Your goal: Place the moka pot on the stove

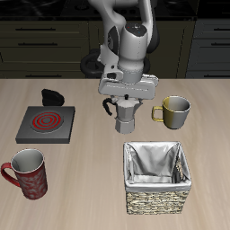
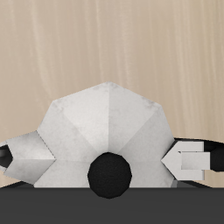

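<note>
Near the middle of the table (image 1: 90, 171), the moka pot (image 1: 126, 115) stands upright on the wood, with the gripper (image 1: 127, 92) directly over its lid. Whether the jaws are apart or closed on the pot cannot be told: the gripper's body hides the fingertips. No brand, label or writing can be read on anything. The stove (image 1: 47, 123) sits apart from the pot, with bare tabletop between them. A yellow and white mug (image 1: 174, 110) stands just beside the pot on its other side. Nearer the front edge are a woven basket (image 1: 158, 177) and a red patterned mug (image 1: 27, 172). From the wrist, the pot's faceted lid (image 2: 105, 122) and dark knob (image 2: 111, 173) fill the view.
</note>
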